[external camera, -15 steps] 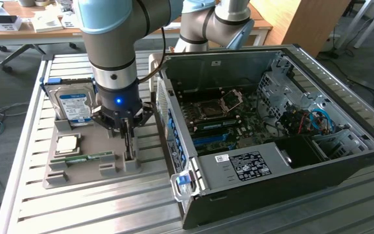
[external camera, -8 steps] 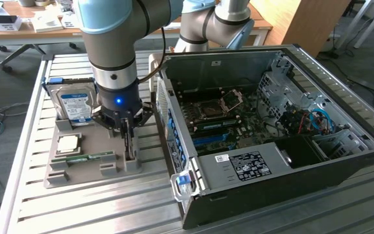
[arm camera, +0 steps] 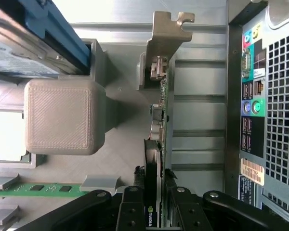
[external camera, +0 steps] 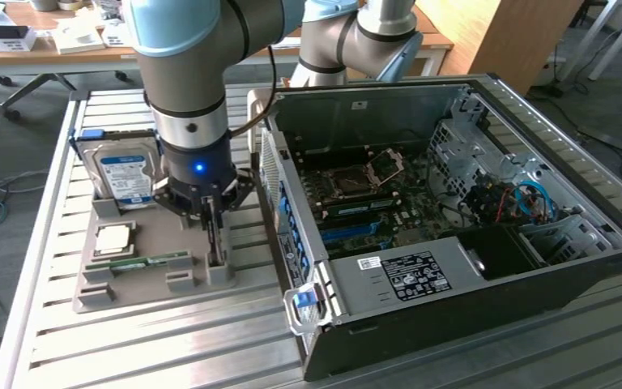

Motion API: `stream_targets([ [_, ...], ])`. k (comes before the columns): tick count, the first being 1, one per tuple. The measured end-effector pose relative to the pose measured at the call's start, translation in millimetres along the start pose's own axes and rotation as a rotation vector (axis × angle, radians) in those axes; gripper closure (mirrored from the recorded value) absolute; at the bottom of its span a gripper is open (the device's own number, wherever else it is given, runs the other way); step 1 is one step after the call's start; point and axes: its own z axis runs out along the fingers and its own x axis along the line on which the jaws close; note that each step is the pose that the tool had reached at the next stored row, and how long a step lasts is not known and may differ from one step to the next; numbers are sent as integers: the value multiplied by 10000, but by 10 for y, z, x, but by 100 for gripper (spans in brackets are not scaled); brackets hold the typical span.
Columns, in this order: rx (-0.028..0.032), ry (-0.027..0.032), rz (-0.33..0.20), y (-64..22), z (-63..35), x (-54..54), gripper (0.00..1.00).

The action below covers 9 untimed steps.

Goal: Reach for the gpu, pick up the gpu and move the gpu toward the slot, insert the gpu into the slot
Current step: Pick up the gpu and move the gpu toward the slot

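A robot arm reaches straight down over a grey holder tray [external camera: 149, 231] on a slatted metal worktop [external camera: 127, 348]. Its black claw [external camera: 211, 223] is at the tray's edge nearest an open computer case [external camera: 570, 267], which fills the exterior view's right.

In the wrist view the gpu [arm camera: 164, 110] stands on its long edge in the tray, a thin green card with its silver bracket [arm camera: 166, 33] at the end away from the claw [arm camera: 155, 192]. The claw is narrowed around the card, one dark finger [arm camera: 132, 207] on each side and pressed close against it.

On the exterior view's left, a hard drive [external camera: 125, 174] stands upright at the tray's far end, and a memory stick [external camera: 138, 263] lies near the front.
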Motion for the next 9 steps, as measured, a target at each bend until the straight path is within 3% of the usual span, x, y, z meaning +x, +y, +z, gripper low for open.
stream_targets([
  [9, -2, 3, -75, 0, -16, 0, 74],
])
